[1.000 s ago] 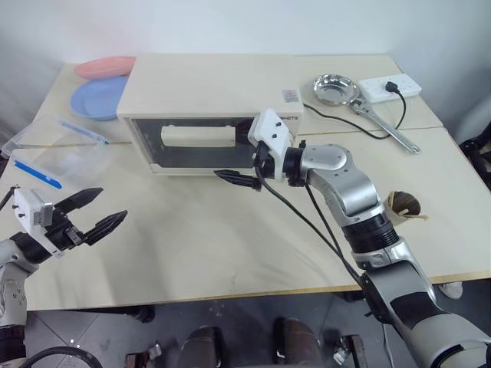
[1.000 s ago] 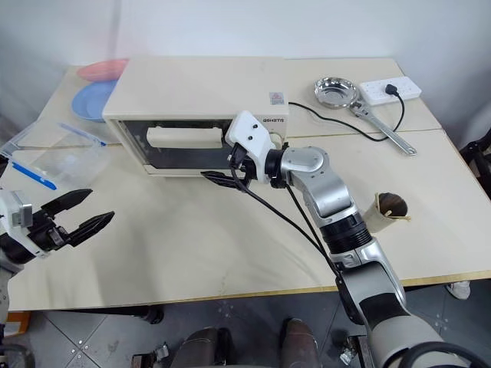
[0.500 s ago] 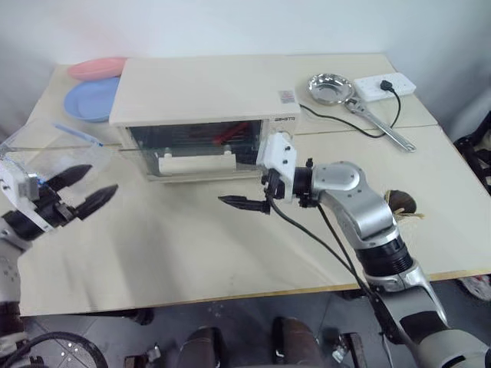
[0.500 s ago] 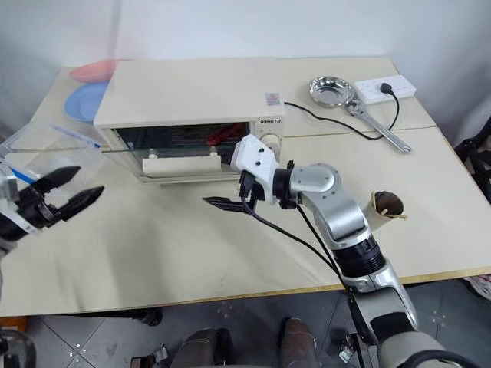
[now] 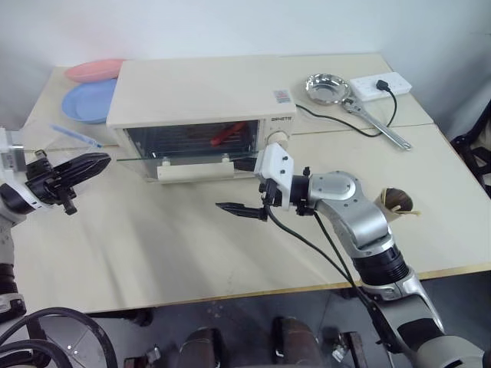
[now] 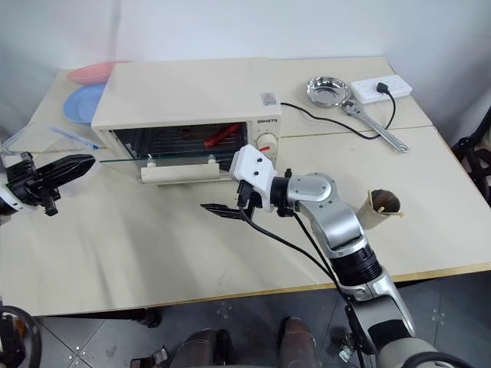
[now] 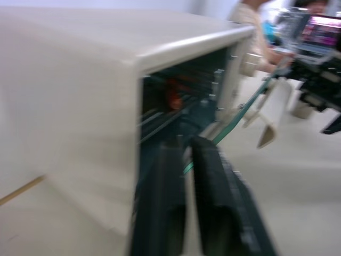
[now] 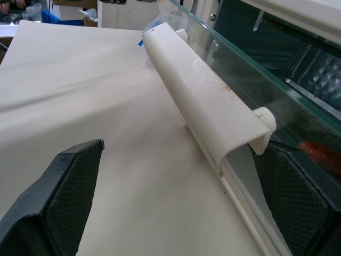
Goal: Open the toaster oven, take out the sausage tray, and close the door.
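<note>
Two grippers are seen at work over the pale table, and the nearer one is the right gripper, held low above the tabletop just in front of the toaster oven. Its black fingers are spread wide apart, nothing is held between them, and in the right wrist view the cream bar handle is seen just beyond and between the two fingertips, with one finger hooked behind its near end. Off at the table's left edge the left gripper is held with its fingers pressed together on nothing, pointed toward the oven's left end and level with the edge of the door.

The door is seen swung partly down, still tilted up at a slant, a clear glass panel projecting forward from the oven's mouth, with the handle hung along its front edge. Behind it the cavity is laid open: dark walls, wire rack lines, and the red sausage lying at an angle toward the right side. The sausage tray is caught in the right wrist view as a patch of ridged, shiny metal inside the oven, behind the glass; its full outline cannot be made out.

The oven itself is cream-white and boxy, with a round dial and lettering on the right-hand panel, and a black cord trailing away behind it.
</note>
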`<state>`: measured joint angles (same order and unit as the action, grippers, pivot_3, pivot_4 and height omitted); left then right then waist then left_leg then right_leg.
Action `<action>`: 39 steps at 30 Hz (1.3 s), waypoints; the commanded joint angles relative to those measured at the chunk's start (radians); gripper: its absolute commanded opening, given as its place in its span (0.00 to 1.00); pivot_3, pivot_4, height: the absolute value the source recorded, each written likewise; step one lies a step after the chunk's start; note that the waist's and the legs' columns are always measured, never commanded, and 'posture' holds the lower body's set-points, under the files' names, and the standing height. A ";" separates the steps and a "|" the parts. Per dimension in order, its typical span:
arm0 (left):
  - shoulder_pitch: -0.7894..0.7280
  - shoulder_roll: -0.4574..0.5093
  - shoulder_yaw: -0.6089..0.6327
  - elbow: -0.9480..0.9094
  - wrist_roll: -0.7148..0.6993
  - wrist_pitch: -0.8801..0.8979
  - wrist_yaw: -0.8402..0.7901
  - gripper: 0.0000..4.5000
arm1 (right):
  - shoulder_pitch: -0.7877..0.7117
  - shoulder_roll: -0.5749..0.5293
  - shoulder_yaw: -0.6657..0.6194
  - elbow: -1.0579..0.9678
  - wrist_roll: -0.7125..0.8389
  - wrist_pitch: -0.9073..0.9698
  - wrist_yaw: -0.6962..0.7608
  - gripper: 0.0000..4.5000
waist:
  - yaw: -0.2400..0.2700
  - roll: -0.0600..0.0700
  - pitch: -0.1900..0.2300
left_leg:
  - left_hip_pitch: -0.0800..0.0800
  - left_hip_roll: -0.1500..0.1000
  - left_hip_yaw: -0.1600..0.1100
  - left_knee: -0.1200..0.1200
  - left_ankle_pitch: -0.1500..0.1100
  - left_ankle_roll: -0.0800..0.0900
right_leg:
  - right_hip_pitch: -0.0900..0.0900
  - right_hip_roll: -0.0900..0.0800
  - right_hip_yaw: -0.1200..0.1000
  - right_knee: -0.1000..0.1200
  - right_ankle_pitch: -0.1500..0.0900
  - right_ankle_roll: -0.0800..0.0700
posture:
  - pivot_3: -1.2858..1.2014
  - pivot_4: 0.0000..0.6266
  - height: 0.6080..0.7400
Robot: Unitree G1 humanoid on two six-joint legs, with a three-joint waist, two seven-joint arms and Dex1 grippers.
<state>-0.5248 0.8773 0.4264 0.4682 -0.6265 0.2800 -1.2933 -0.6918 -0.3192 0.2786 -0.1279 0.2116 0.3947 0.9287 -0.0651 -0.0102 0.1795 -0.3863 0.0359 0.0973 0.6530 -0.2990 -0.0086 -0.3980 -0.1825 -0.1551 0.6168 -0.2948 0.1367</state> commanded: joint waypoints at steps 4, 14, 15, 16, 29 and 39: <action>-0.102 -0.023 -0.092 0.094 0.101 -0.071 0.014 0.01 | 0.045 0.000 0.069 -0.105 0.011 0.058 0.009 1.00 | 0.002 0.000 0.000 | 0.000 0.000 0.000 0.001 0.000 0.000 | 0.000 0.000 0.000 0.000 0.000 0.000 | 0.52 0.24 1.00; -0.173 -0.060 -0.155 0.171 0.149 -0.113 -0.044 0.01 | 0.123 -0.111 0.068 -0.202 -0.009 0.211 -0.044 1.00 | 0.014 0.000 0.000 | -0.001 -0.001 0.000 0.005 -0.001 0.001 | 0.000 -0.001 0.001 0.001 0.000 0.000 | 0.52 0.24 1.00; -0.178 -0.062 -0.158 0.175 0.151 -0.114 -0.050 0.01 | 0.123 -0.115 0.066 -0.207 -0.009 0.228 -0.053 1.00 | 0.014 0.000 0.000 | -0.002 -0.001 0.000 0.006 -0.001 0.002 | 0.000 -0.001 0.001 0.001 0.000 0.000 | 0.52 0.24 1.00; -0.185 -0.067 -0.164 0.182 0.156 -0.118 -0.055 0.01 | 0.124 -0.120 0.065 -0.212 -0.011 0.244 -0.060 1.00 | 0.015 0.000 0.000 | -0.002 -0.001 0.000 0.007 -0.001 0.002 | 0.000 -0.001 0.001 0.002 0.000 0.000 | 0.52 0.24 1.00; -0.276 -0.109 -0.215 0.278 0.205 -0.150 -0.108 0.01 | 0.021 -0.029 0.030 -0.178 0.030 0.309 -0.130 1.00 | 0.019 -0.001 0.000 | -0.003 0.000 0.000 0.010 -0.002 0.003 | 0.000 -0.001 0.002 0.004 0.000 0.000 | 0.52 0.24 1.00; -0.293 -0.138 -0.245 0.297 0.217 -0.149 -0.157 0.01 | 0.016 -0.129 0.015 -0.139 0.037 0.352 -0.074 1.00 | 0.033 -0.002 0.000 | -0.004 0.000 -0.001 0.010 -0.002 0.003 | 0.000 -0.001 0.001 0.004 0.000 0.000 | 0.52 0.24 1.00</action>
<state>-0.7987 0.7391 0.1833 0.7671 -0.4158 0.1397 -1.4343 -0.6759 -0.4293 0.3150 -0.2473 0.2307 0.7434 0.8355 -0.0317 -0.0119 0.1794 -0.3903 0.0355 0.0963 0.6639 -0.3011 -0.0057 -0.3978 -0.1831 -0.1541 0.6205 -0.2948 0.1368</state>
